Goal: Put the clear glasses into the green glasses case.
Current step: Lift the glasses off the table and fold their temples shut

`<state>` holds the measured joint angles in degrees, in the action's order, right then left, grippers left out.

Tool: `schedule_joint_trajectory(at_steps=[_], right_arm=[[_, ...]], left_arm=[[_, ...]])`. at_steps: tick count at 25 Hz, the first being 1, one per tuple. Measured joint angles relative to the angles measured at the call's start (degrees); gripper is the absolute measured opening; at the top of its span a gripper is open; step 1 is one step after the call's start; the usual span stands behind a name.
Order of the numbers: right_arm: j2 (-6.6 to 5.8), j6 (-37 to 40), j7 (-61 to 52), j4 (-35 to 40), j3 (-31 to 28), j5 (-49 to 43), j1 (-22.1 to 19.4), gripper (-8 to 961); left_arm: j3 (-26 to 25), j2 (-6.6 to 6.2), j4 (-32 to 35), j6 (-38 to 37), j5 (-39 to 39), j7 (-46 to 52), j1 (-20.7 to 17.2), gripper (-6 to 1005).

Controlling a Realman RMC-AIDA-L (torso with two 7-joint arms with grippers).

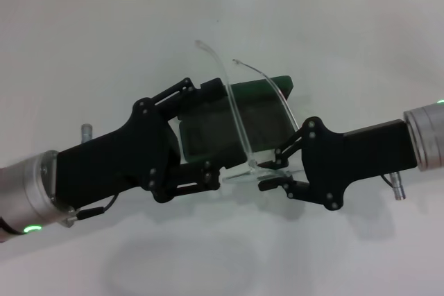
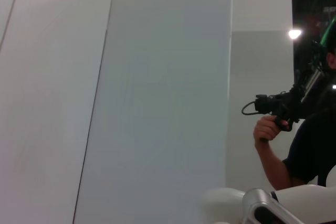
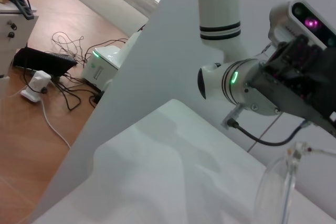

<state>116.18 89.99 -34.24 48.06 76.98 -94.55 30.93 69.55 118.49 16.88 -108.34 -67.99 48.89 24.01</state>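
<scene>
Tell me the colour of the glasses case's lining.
Dark grey-black inside the green glasses case; the head view shows it best.

pale wall panels | person holding black device | white robot arm nearby

A white table (a person holds a black device beyond).

The left claw is covering the near end of the green glasses case. In the right wrist view, the picture's edge is cutting off the clear glasses, leaving one lens showing.
</scene>
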Motion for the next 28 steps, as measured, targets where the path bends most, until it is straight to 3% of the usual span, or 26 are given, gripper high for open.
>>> schedule_joint_trajectory(at_steps=[4, 15, 28], right_arm=[[-0.02, -0.4, 0.0, 0.0, 1.5, 0.2, 0.6, 134], [-0.07, -2.7, 0.1, 1.0, 5.5, 0.3, 1.3, 139], [0.01, -3.4, 3.1, 1.7, 6.2, 1.7, 1.5, 144]], left_arm=[[-0.2, 0.39, 0.0, 0.7, 0.0, -0.5, 0.2, 862], [0.0, -0.12, -0.1, 1.4, -1.2, 0.9, 1.4, 862], [0.1, -0.40, 0.0, 6.3, -4.6, 7.5, 3.5, 862]])
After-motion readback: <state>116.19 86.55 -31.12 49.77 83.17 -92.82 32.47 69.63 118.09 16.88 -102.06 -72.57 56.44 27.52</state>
